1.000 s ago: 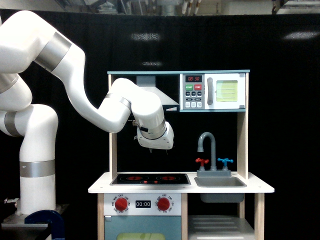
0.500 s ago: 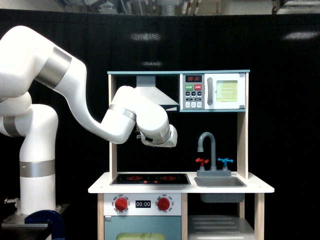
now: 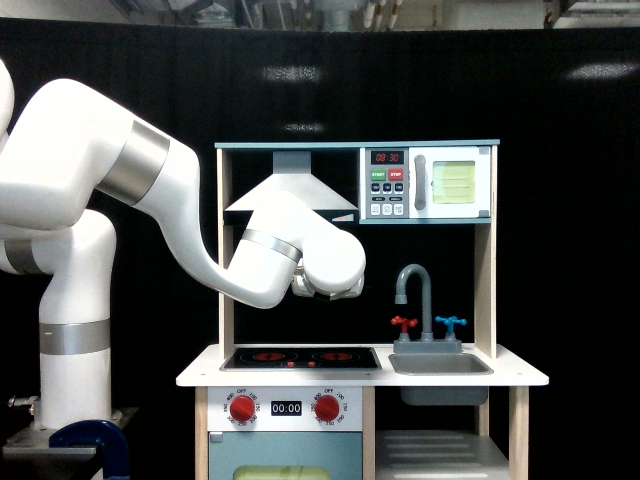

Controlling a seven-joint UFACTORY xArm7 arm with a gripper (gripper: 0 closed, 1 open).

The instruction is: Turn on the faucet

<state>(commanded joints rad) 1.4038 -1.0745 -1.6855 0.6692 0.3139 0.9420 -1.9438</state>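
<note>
The faucet (image 3: 418, 300) is a small grey gooseneck spout on a grey base at the back of the toy kitchen's sink (image 3: 441, 366). A red cross handle (image 3: 404, 323) sits to its left and a blue one (image 3: 451, 323) to its right. The white arm's wrist (image 3: 330, 268) hangs over the stove top, left of the faucet and slightly above the handles, clearly apart from them. The gripper's fingers are hidden behind the wrist, so no opening shows.
Below the wrist lies the black stove top (image 3: 300, 357), with round red knobs (image 3: 327, 407) on the front panel. A range hood (image 3: 292, 190) and a toy microwave (image 3: 428, 183) sit above. Wooden posts (image 3: 487, 280) frame the kitchen.
The arm has swung toward the exterior view's right and lowered its forearm. The wrist has turned and now sits closer to the faucet.
</note>
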